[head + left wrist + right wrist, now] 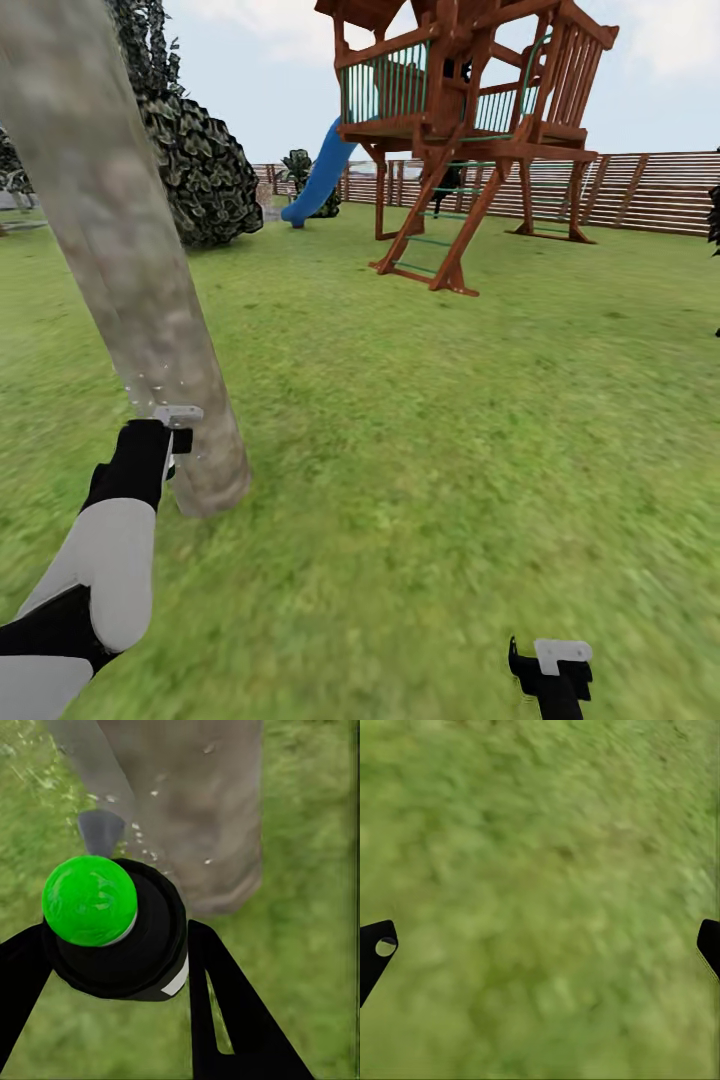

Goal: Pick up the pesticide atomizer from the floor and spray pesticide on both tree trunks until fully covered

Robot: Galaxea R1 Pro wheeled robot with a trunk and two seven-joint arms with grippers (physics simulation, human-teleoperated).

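Tree trunk cut off at head view's top edge, crown unseen. Atomizer body visible beneath its green cap. Grass blurred.

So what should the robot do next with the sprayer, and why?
Probably tilt the left claw upward: white specks dot only the low part of the tree trunk, near where the atomizer points, and the bark higher up looks bare.

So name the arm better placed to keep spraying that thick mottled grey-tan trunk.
Left. Its gripper holds the green-capped black atomizer aimed at the mottled grey-tan trunk; the right gripper hangs open over grass.
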